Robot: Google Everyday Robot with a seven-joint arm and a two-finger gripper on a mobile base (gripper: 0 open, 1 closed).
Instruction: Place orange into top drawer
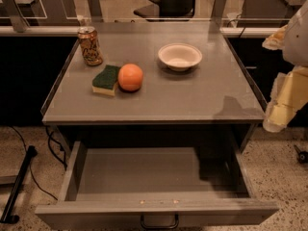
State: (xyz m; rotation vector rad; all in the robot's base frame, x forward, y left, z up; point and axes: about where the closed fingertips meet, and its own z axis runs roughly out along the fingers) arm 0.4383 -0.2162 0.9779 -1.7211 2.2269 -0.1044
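- On the grey table top (159, 100), left of centre: the orange (130, 77), sitting up against a green-and-yellow sponge (106, 80) on its left.
- At the far right edge of the view, out past the table's right side and hanging over the speckled floor (284, 177): the gripper (284, 102), pale yellow and white, partly cut off by the frame.
- Apart or together? Apart.
- Nothing visibly held in the gripper.
- Orange well apart from the gripper, clear across the table to its left, at about the same height in the view.
- Below the table's front edge: the top drawer (154, 174), pulled well out, grey floor showing, dark handle (159, 222) at the middle of the front panel.
- Orange not in the drawer but up on the surface, above and behind the drawer's left half.
- Behind the sponge, near the back left corner: a drinks can (90, 45), upright.
- Right of centre, toward the back: a white bowl (179, 56), apart from the orange.
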